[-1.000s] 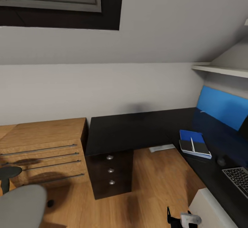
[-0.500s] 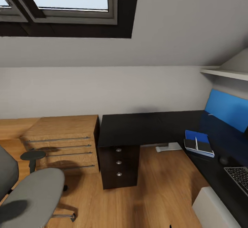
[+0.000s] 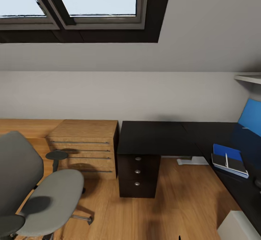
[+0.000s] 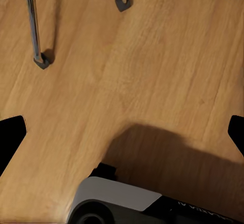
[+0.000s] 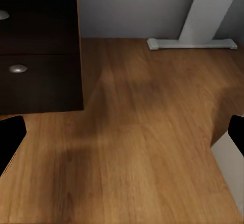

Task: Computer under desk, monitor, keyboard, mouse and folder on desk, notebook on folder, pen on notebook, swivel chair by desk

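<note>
Our head camera has swung left since the earlier frames, so the whole room has slid right in view, the keyboard has dropped off the right edge, and the swivel chair point(image 3: 40, 192) now sits large at the near left. Its grey seat and backrest face us, one black armrest standing just in front of the light wooden drawer chest point(image 3: 85, 147). Right of that chest, touching or just beside it, stands the desk point(image 3: 156, 138) with its black three-drawer unit point(image 3: 138, 171) below the glossy top. Along the desk's right wing we see the folder point(image 3: 227, 152), blue, with the notebook point(image 3: 228, 162) lying on it and the pen point(image 3: 227, 160) across the notebook. Our left wrist camera looks down at the wooden floor point(image 4: 152, 71) and chrome chair legs; the left tool's dark fingertips point(image 4: 11, 137) stand spread wide, as do the right tool's fingertips point(image 5: 10, 137), which hold nothing.
</note>
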You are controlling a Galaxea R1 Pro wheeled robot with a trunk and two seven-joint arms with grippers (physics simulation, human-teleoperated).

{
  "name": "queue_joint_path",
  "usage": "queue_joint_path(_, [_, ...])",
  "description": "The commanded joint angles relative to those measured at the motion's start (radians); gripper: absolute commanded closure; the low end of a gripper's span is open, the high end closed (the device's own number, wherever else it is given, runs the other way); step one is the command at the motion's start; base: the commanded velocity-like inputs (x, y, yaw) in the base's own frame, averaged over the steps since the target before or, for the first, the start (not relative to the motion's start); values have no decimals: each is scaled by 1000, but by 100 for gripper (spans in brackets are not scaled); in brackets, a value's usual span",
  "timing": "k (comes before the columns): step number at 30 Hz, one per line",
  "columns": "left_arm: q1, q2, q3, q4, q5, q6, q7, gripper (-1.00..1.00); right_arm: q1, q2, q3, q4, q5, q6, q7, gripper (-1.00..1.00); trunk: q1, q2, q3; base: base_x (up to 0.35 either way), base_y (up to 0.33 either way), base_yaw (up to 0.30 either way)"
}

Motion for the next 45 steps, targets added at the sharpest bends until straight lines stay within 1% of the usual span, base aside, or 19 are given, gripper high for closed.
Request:
queue_joint_path(1, [-1,1,-8,1,11,-7,7,-100,0,-1,8,0,-5,-2,-7,-100,-4,6,2,-1,0,281])
queue_joint_path(16, [-1,1,-6,0,13,-17,10,-100,0,-1,8,1,-3,-4,-7,-100,-61,111,49,0,0,281])
queue_joint_path(18, [-1,1,-3,0,13,-31,10,-100,0,-1,8,1,-4,-4,-7,-100,-69,125,55,-43,0,281])
queue_joint_path(22, [-1,1,-3,0,14,-81,10,-100,0,-2,8,0,-4,-5,-7,-100,-84,153,66,-218,0,281])
queue_joint_path(27, [-1,1,-4,0,14,-110,10,-100,0,-3,8,0,-5,-4,-7,-100,-103,188,79,-293,0,279])
queue_joint_path(32, [-1,1,-3,1,17,-117,10,-100,0,-3,8,1,-5,-4,-7,-100,-123,223,92,-122,0,274])
queue_joint_path(45, [-1,1,-5,1,17,-118,9,-100,0,-2,8,1,-5,-4,-7,-100,-172,314,123,-11,0,265])
